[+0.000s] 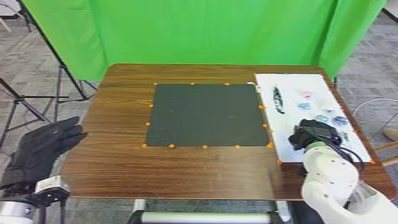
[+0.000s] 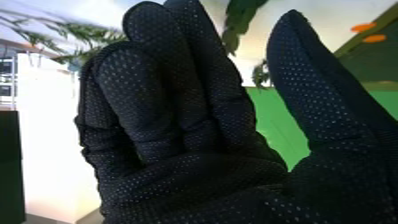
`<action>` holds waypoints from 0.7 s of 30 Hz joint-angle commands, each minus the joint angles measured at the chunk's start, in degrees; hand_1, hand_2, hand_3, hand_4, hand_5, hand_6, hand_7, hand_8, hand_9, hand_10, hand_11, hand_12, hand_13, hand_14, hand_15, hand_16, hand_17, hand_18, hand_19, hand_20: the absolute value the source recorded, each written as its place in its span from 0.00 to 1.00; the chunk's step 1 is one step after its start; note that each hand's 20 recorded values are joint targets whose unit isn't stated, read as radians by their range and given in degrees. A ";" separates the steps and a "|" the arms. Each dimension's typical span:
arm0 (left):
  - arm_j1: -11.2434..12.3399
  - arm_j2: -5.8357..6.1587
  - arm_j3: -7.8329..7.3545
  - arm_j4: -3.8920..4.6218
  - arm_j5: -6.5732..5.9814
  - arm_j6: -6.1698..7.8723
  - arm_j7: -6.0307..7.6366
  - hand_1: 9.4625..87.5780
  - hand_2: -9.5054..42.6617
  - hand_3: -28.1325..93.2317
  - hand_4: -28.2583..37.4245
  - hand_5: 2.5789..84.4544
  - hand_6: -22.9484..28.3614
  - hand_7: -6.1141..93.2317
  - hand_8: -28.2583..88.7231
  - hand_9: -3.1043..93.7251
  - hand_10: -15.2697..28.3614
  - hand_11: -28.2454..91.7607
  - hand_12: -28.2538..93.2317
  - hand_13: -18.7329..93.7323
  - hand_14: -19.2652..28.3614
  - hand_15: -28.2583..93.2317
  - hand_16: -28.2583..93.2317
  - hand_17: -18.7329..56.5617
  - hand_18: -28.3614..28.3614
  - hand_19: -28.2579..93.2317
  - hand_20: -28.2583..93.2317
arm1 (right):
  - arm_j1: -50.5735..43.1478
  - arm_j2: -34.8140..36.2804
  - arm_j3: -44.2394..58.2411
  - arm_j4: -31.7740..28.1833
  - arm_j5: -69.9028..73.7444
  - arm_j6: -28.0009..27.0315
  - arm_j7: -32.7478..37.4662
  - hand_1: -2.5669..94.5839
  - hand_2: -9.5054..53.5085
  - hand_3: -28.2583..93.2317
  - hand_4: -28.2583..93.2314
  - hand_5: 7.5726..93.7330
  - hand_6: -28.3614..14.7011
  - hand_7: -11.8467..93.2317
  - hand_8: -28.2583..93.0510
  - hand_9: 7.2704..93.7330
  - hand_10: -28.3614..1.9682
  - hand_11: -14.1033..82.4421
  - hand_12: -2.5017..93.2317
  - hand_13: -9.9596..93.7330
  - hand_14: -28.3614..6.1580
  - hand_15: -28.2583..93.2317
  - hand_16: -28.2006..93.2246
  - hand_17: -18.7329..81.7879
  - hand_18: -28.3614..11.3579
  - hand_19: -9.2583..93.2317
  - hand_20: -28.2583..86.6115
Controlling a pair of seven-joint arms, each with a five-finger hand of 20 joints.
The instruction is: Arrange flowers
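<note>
On the left, the left robot hand (image 1: 40, 150) was beyond the tabletop's (image 1: 204, 172) left edge, fingers relaxed, far from the flowers. Along the right edge, on a white sheet (image 1: 298, 82), we found a dark green sprig (image 1: 278, 100); its long axis ran between near and far edges, and we couldn't tell which end bore blooms. The right robot hand (image 1: 315, 132), much nearer, was empty, thumb wide. We judged its next reach to be forward and left, toward the sprig.

No readable text, no legible labels, no numbers or signs to read
</note>
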State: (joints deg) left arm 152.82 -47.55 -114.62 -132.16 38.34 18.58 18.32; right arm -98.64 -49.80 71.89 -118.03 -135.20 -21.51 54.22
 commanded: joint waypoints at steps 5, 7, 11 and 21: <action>0.28 0.24 0.22 0.16 -0.12 -0.23 0.13 0.23 0.30 0.90 0.21 0.52 0.72 0.20 0.17 0.41 0.85 0.52 0.30 0.40 0.98 0.68 0.14 0.12 0.87 0.70 0.32 | 2.02 -0.26 -2.94 2.70 -1.05 -2.58 1.16 0.35 0.14 0.83 0.06 0.76 0.39 0.38 0.19 0.75 0.15 0.53 0.27 0.71 0.27 0.84 0.41 0.47 0.00 0.95 0.37; 0.31 0.35 0.25 0.22 -0.21 -0.23 0.29 0.23 0.30 0.90 0.21 0.52 0.72 0.20 0.17 0.41 0.85 0.52 0.30 0.40 0.98 0.68 0.14 0.12 0.87 0.70 0.32 | 2.64 -0.24 -4.11 3.52 -1.49 -3.34 1.01 0.36 0.13 0.83 0.06 0.77 0.40 0.38 0.19 0.75 0.15 0.53 0.27 0.71 0.28 0.84 0.41 0.47 0.00 0.95 0.37; 0.18 0.22 0.21 0.23 -0.17 -0.28 0.25 0.23 0.30 0.90 0.21 0.52 0.71 0.20 0.17 0.41 0.85 0.52 0.30 0.40 0.98 0.68 0.14 0.12 0.87 0.70 0.32 | 3.91 -0.40 -6.81 4.83 -2.21 -4.56 0.34 0.38 0.12 0.83 0.06 0.77 0.42 0.42 0.19 0.75 0.17 0.57 0.28 0.72 0.29 0.85 0.41 0.48 0.00 0.95 0.38; -0.11 -0.03 0.08 0.30 0.03 -0.53 -0.15 0.22 0.30 0.90 0.21 0.52 0.71 0.20 0.17 0.41 0.85 0.52 0.30 0.40 0.98 0.68 0.14 0.12 0.87 0.70 0.32 | 3.81 -2.28 -7.02 7.05 1.54 -7.25 0.88 0.51 0.07 0.82 0.02 0.77 0.49 0.44 0.41 0.77 0.24 0.61 0.29 0.74 0.34 0.86 0.42 0.49 0.00 0.96 0.41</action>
State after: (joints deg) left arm 152.40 -47.39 -114.43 -131.99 38.33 18.55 18.33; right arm -92.59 -50.16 65.63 -113.88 -137.02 -25.89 54.92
